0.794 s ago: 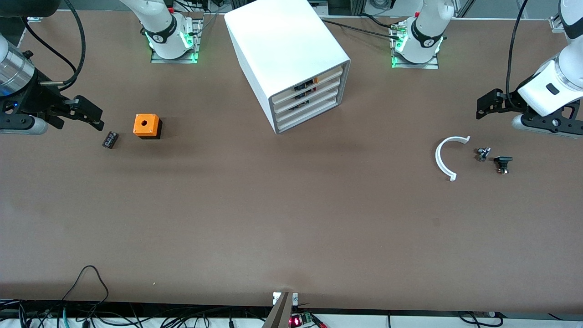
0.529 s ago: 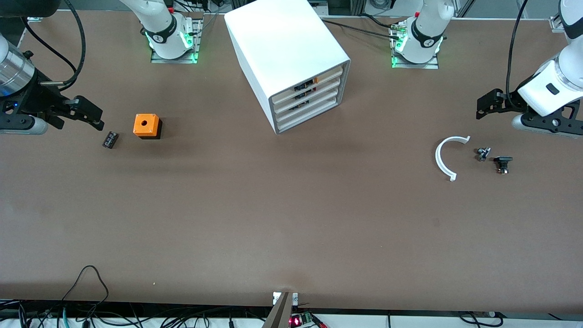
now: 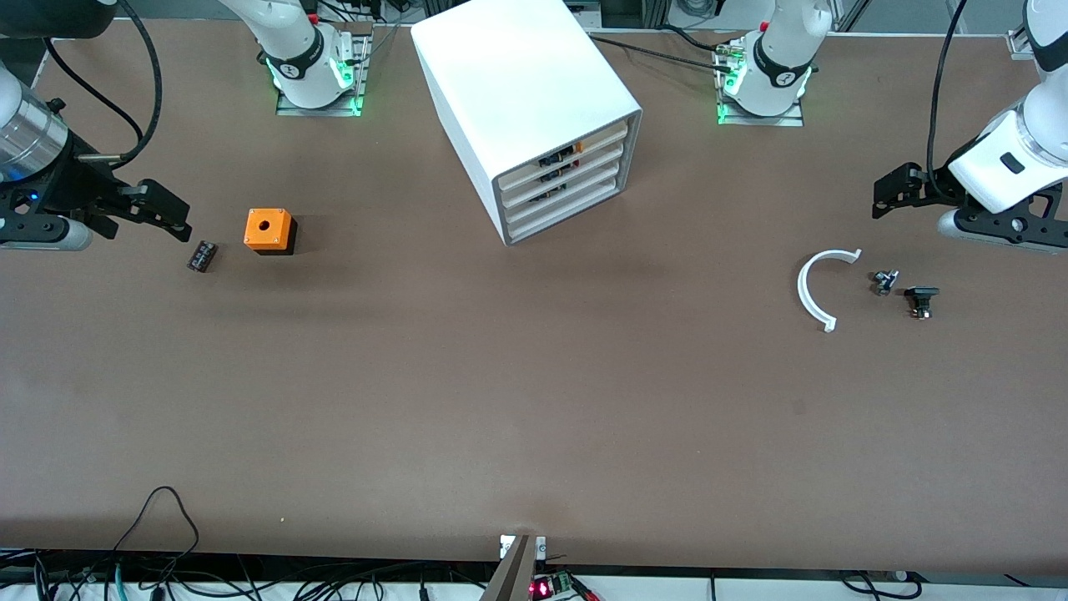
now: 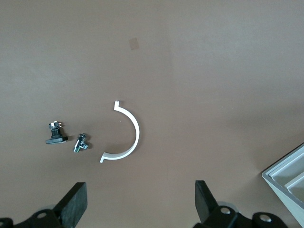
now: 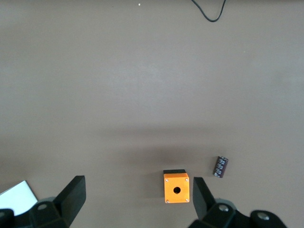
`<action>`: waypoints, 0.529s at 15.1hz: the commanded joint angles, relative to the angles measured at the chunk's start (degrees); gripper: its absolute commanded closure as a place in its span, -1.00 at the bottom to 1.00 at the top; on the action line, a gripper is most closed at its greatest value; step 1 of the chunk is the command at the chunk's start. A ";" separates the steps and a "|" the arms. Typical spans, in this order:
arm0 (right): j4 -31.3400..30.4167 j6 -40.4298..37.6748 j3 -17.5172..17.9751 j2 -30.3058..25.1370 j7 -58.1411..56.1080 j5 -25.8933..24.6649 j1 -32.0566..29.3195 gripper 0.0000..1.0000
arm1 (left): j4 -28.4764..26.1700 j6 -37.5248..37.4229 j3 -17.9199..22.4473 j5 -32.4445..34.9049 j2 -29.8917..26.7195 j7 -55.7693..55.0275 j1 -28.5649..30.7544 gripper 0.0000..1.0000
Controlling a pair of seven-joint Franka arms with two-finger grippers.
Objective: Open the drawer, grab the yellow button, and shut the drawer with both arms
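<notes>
At table ends, left pincer (image 3: 886,194), right pincer (image 3: 171,214) agape; drawer (image 3: 561,150) shut.

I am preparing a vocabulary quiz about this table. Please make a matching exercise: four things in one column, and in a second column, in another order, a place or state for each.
Things:
1. orange cube
2. white curved piece
3. top drawer
4. left hand

Places or states:
A. shut, in the white cabinet
B. open, above the table
C. toward the left arm's end, beside two small black parts
D. toward the right arm's end, beside a black cylinder

Pairs: 1-D, 2-C, 3-A, 4-B
</notes>
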 commanded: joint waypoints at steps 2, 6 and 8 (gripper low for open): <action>-1.15 0.67 0.36 0.68 1.07 -0.97 0.01 -1.00 | 1.11 -4.80 -0.27 -4.34 1.44 0.12 -0.71 -1.00; -2.39 -0.02 0.28 2.17 0.11 -0.88 -0.17 -1.00 | 1.10 -9.72 -0.36 -12.60 2.76 2.12 -0.62 -1.00; -3.17 -0.47 0.36 2.62 0.11 -0.97 0.44 -1.00 | 0.67 -13.31 -0.18 -21.19 4.59 10.88 0.16 -1.00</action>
